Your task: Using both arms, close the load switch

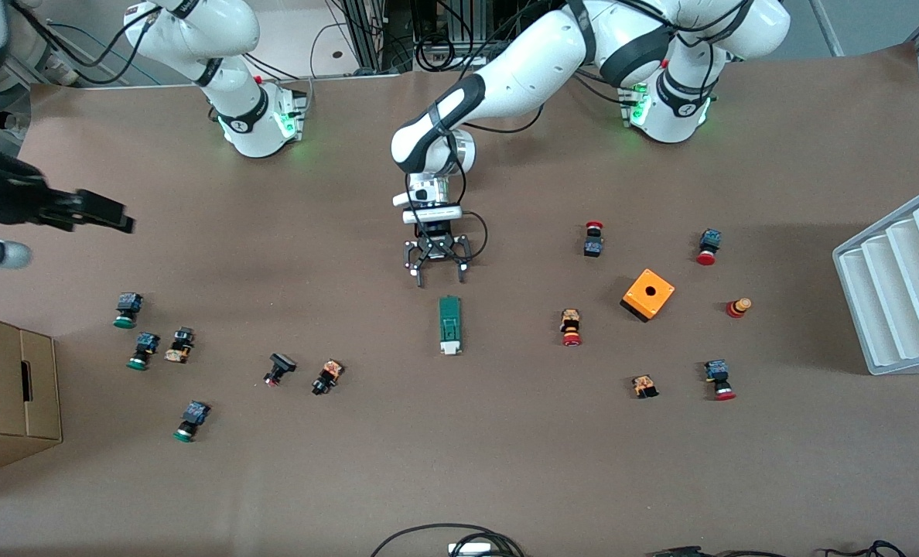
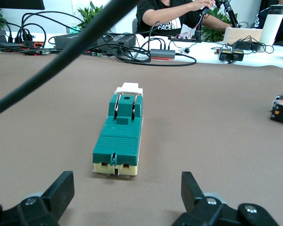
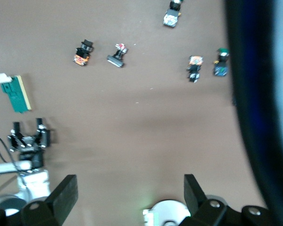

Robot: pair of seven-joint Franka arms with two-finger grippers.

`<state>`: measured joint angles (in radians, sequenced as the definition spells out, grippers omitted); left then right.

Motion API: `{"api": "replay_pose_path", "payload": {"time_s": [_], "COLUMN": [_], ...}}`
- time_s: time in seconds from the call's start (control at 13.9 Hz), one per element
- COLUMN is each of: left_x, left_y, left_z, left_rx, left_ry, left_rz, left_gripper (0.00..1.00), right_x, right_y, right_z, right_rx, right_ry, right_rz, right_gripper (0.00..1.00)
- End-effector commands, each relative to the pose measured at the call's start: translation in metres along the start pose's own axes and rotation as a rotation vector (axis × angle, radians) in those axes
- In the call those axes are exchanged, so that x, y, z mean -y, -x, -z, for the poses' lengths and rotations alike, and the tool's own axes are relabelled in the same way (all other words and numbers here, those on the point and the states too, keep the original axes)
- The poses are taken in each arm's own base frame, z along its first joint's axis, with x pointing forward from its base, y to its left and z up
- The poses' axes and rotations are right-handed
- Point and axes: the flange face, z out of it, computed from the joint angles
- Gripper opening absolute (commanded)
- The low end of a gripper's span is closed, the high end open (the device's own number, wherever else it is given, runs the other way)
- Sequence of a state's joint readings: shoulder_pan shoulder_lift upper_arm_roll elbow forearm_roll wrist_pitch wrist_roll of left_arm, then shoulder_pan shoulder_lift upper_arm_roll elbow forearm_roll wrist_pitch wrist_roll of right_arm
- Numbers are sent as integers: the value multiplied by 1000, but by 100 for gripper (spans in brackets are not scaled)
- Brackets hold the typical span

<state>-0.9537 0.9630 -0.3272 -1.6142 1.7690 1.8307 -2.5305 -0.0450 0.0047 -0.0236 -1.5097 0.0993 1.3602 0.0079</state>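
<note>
The load switch [image 1: 449, 325] is lying flat on the brown worktop [image 1: 459, 464] near the middle of the front view, its long side running up and down the frame, with the white block at its lower end, the end nearer the front camera. In the left wrist view the same green bar [image 2: 119, 136] is sitting in the centre of the frame, the white block at its upper end.

The left claw [image 1: 438, 272] is hanging just above the switch's upper end in the front view, pointing down; its fingers [image 1: 418, 272] are spread apart and gripping nothing, and a gap of bare worktop is showing between them and the switch. In the left wrist view the two black fingertips [image 2: 61, 188] are standing wide at the bottom edge, the switch lying between them but farther up the frame.

The right claw [image 1: 107, 213] is reaching in from the left edge of the front view, up in the air over bare worktop and well apart from the switch, released and empty. Its fingertips [image 3: 66, 190] are showing spread at the bottom of the right wrist view.

Small push buttons [image 1: 328, 377] are lying scattered at both ends of the worktop, and an orange box [image 1: 647, 294] is sitting toward the left arm's end.
</note>
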Motion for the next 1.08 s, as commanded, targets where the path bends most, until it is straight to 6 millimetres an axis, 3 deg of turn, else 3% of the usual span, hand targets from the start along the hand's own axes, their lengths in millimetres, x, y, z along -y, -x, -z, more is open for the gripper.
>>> {"api": "replay_pose_path", "payload": {"time_s": [0.0,0.22,0.57,1.01], "left_x": [1,-5,-14,-21], "left_y": [-24,-47,-82,-158], "left_z": [16,29,49,90], "left_rx": [15,66,126,301], "left_ry": [-28,-84,-121,-206], "left_rz": [-25,-57,-69,-164], "left_gripper": [100,100,100,100], "right_x": [-35,-62,-79,-74], "right_y": [27,37,31,14], "right_z": [3,4,3,4], "right_rx": [-25,-54,-87,-92], "right_ry": [26,42,72,100], "right_rz": [88,132,160,175], "right_gripper": [100,100,100,100]}}
